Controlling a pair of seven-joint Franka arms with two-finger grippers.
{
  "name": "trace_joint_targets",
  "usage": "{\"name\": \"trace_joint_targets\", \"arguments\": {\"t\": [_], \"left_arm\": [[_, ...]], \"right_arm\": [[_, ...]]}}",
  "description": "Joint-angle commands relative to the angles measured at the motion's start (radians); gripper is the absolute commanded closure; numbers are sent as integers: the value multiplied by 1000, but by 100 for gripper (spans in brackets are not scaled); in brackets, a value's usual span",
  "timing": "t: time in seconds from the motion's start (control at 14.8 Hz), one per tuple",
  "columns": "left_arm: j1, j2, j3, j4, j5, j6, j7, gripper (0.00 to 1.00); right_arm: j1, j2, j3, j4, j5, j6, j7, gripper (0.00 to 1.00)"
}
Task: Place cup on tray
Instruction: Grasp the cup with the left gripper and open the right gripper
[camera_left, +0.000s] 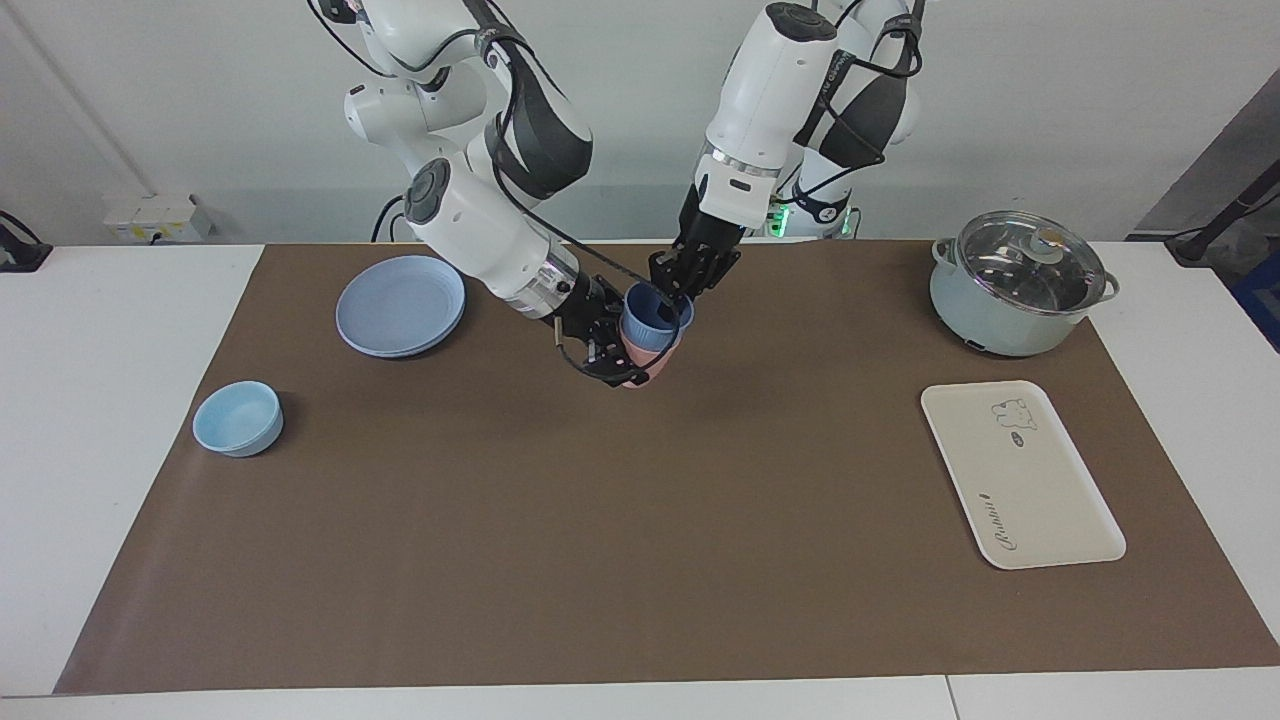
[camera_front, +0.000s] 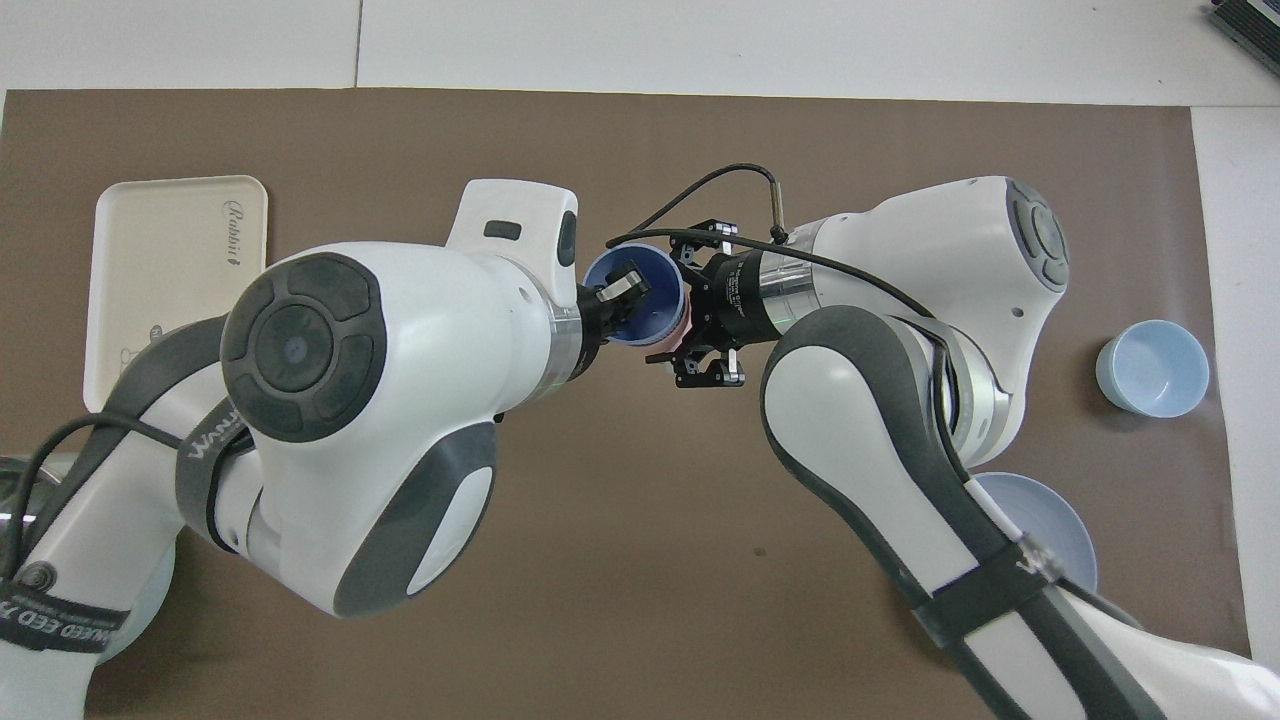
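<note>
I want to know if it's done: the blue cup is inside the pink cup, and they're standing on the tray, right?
Not on the tray. In the facing view the blue cup, inside the pink cup, is at the brown mat's middle, gripped by the left gripper and right gripper.

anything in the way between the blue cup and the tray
Nothing visible on the mat between them. But the cup sits nested in a pink cup held by the right gripper, while the left gripper pinches its rim. The tray lies bare.
</note>
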Motion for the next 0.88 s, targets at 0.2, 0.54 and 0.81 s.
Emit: {"name": "trace_joint_targets", "arguments": {"t": [0.2,0.54,0.81], "left_arm": [[-7,67,15,175,22,-168,-12,100],[24,26,39,205,26,-252,-1,100],[121,-14,42,192,20,-276,83,100]], "right_arm": [[1,-12,-1,-13,-60,14,22,100],[-39,-12,-3,-16,-59,13,19,100],[-128,-14,-6,-34,-51,11,4,100]]}}
